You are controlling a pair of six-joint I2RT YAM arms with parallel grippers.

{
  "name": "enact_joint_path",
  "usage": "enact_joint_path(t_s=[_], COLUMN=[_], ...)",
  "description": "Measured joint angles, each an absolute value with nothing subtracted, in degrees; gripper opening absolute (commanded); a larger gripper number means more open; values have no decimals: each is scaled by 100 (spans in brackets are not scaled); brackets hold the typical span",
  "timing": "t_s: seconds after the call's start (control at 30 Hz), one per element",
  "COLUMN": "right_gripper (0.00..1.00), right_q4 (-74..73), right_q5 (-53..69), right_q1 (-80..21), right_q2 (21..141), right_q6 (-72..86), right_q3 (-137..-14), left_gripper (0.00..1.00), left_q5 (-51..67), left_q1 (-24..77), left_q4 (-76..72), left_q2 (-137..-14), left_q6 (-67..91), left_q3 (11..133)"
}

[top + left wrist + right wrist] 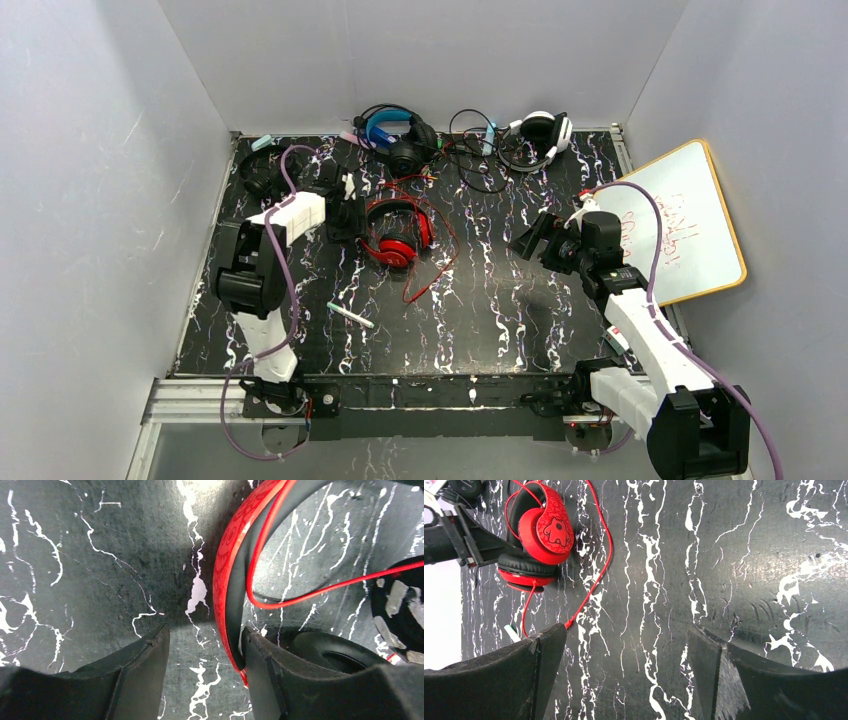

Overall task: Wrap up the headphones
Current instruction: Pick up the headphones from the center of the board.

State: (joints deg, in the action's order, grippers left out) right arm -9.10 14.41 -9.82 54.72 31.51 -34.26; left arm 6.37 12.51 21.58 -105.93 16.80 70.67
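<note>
Straddling red headphones (227, 570) headband: left pincer (205, 632) apart, band touching one finger (280, 680). Clamp squarely, keep red cable (325, 592) out. Right pincer (626, 630) apart, above surface (724, 555).

Glossy red headphones (397, 248) on black, white-veined table (500, 310)

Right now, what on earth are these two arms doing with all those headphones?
The left gripper is down at the red headphones. Its fingers straddle the red headband, which lies against one finger, but the jaws are not clamped on it. The red cable lies loose across the table, so no wrapping shows yet. The right gripper hangs open off to the side, holding nothing. The other headphones sit untouched at the far edge.
</note>
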Motion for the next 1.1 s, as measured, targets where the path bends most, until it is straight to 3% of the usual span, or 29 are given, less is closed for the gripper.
enact_joint_path(t_s=[0.07, 0.23, 0.4, 0.53, 0.77, 0.9, 1.1], right_gripper=[99, 99, 99, 95, 87, 84, 87], right_q4=[-904, -884, -1041, -1363, -1243, -978, -611], right_q5=[1483, 1656, 2049, 2373, 2810, 2998, 3057], right_q1=[-982, -982, -985, -1313, -2158, -2349, -2576], right_q2=[5481, 5592, 6233, 6938, 7247, 7282, 7787], right_q6=[3151, 3131, 2923, 2497, 2198, 2213, 2226], right_q3=[-3426, -3435, -3728, -4383, -4965, -5129, -5795], left_gripper=[53, 15, 0, 0, 0, 0, 0], left_q5=[639, 613, 259, -434, -1815, -1973, -1787], left_q1=[1282, 1393, 1518, 1780, 2790, 3120, 3208], left_q4=[2187, 2298, 2434, 2547, 2255, 1929, 1588], left_q2=[-10709, -10766, -10768, -10447, -8635, -7771, -7363], left_q6=[1647, 1559, 1466, 1240, 742, 545, 386], left_q3=[7076, 7201, 7240, 7074, 6392, 6088, 5846])
